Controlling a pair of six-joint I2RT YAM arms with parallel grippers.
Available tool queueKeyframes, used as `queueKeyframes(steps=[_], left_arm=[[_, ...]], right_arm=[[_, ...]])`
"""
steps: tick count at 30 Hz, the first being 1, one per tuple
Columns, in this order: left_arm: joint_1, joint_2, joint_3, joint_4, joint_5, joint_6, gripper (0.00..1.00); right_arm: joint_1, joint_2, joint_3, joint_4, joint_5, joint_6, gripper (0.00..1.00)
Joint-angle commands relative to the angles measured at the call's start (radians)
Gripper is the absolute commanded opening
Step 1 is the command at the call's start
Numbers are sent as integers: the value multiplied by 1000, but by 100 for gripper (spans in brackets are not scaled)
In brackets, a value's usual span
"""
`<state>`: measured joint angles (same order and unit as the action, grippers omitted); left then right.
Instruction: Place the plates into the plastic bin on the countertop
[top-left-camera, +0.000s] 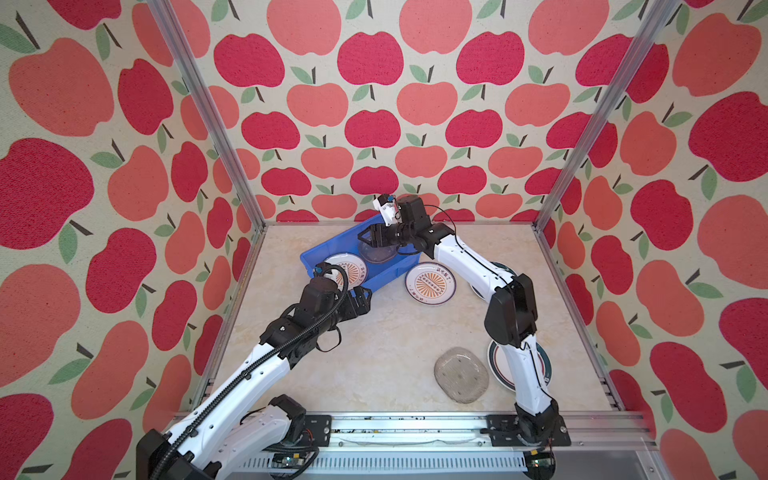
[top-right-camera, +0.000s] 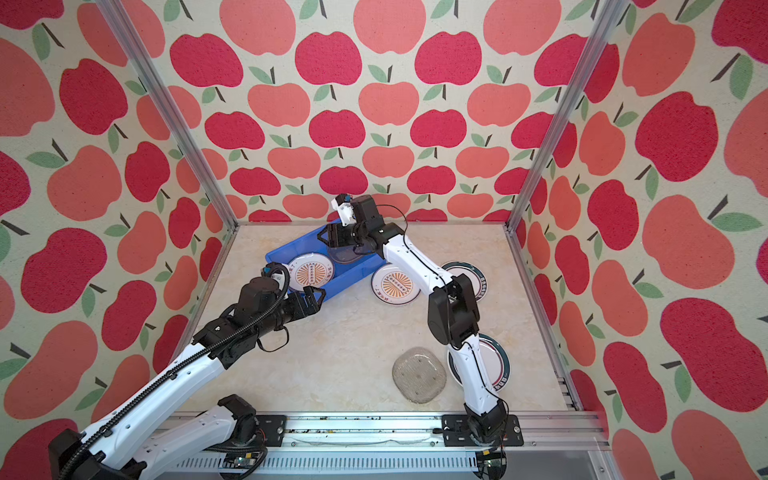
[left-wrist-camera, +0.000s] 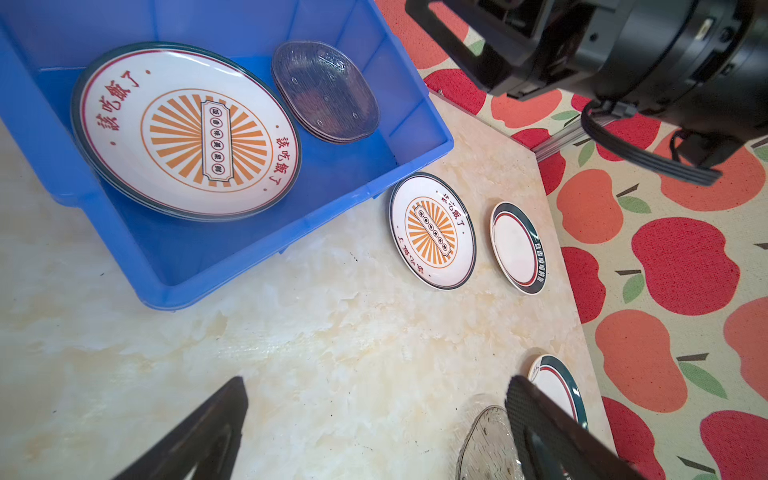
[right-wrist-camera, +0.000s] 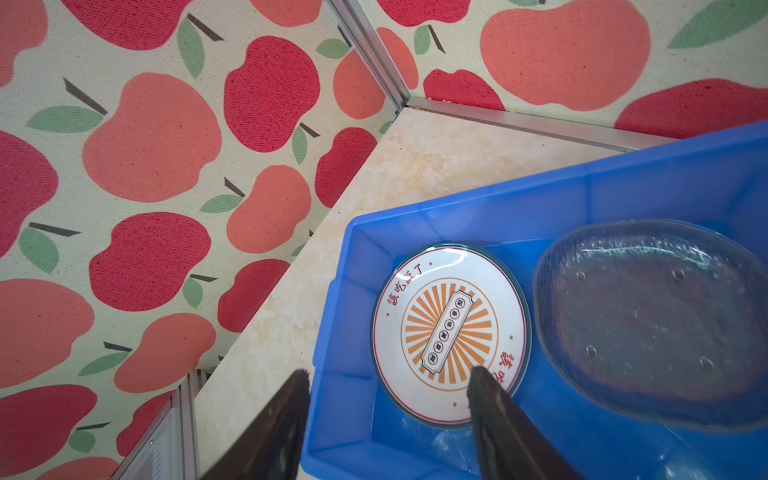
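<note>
bench (top-left-camera: 390, 340) carries everything. plastic bin (top-left-camera: 328, 243) sits skewed toward the back. it holds a sunburst stack (left-wrist-camera: 187, 133) at one end and a glass stack (left-wrist-camera: 326, 93) at the other, just beside each other. not yet in:
- loose sunburst plate (top-left-camera: 430, 284) at the bin's corner, touching or not, can't tell
- far green-rim plate (left-wrist-camera: 519, 248) beside that
- near green-rim plate (top-right-camera: 494, 359), half hidden under the right arm (top-left-camera: 465, 257)
- loose glass plate (top-left-camera: 461, 374) just beside it, near the front rail

step, my read: the drop looks done. right arm needs to clear the bin and go for the next plate. lift straight up first so the fingers don't clip the glass stack or the bin rim, then swing. loose sunburst plate is the closest pick. it lies flat, so come in low at its edge, get one finger under the lip and pinch the rim. don't shove it into the bin wall.

pose: right arm reaches to the back, elbow bent above the green-rim plates. right tool (right-wrist-camera: 390, 372) is over the bin, jaws partly apart, nothing between them. left arm (top-left-camera: 249, 374) stretches forward. left tool (left-wrist-camera: 376, 380) hovers over bare bench just beside the bin's near corner, jaws at full spread, empty.
</note>
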<state>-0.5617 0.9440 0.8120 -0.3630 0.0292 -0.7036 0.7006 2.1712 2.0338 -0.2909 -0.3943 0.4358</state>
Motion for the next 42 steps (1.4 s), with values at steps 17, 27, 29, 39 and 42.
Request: queueKeyframes(steps=[17,27,29,39,42], left_arm=[[123,-38,-60,165,172,48,99],[223,22,-76,204,278,61,99],[237,26,-92,225,280,54,99],[285,43,-122,265,326,22,99],[292,43,-126,264,322,23,99]], right_arm=[[-209,-633,-960,182,86,136,58],[-403,-672,-1216,302,33,272,48],[-425,-648,-1229,311,39,284,47],[-476,-494,-1260,462,-2,347,43],[-481,-446,-1262,519,-17,376,42]])
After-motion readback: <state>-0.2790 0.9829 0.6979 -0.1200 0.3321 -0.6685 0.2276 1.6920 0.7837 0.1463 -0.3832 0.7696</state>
